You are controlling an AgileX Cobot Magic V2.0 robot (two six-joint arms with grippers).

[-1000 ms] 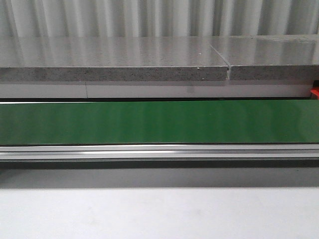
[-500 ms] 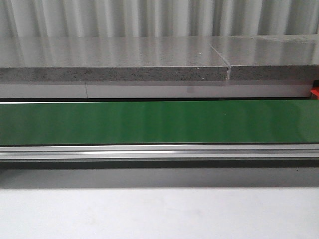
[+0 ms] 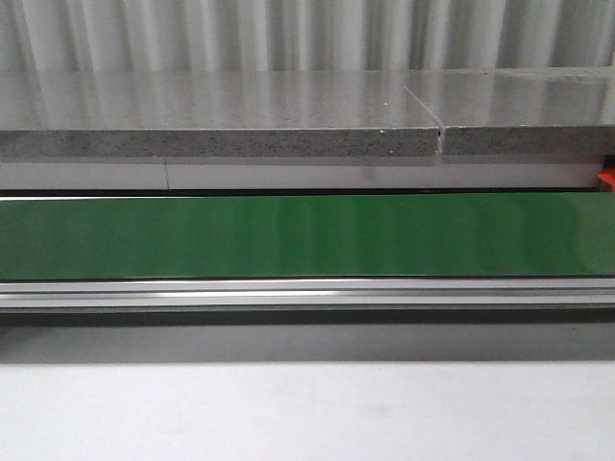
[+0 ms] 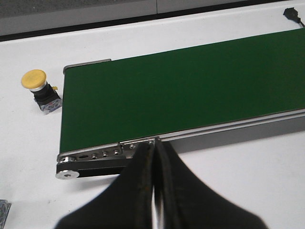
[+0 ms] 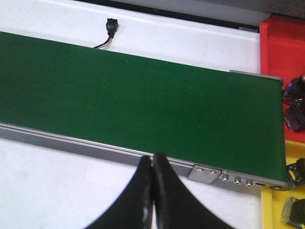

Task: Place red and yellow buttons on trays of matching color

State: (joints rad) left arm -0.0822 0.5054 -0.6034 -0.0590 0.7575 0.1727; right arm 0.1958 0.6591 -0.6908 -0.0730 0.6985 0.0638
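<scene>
Reaching for the button [image 4: 34, 80] with my left gripper [image 4: 153, 191] clenched as it is would be the first mistake: closed on nothing, the fingers would knock the yellow cap over instead of straddling it. The button stands upright on the white table just off the end of the belt [image 4: 181, 90], beyond the roller corner, well apart from my left gripper, which hangs over the belt's near rail. My right gripper [image 5: 151, 200] is also pressed closed and empty at the near rail. Past the belt's other end lie the yellow tray [image 5: 274, 210] and, farther back, the red tray [image 5: 281, 43]; a careless sweep there could disturb the parts already in them.
</scene>
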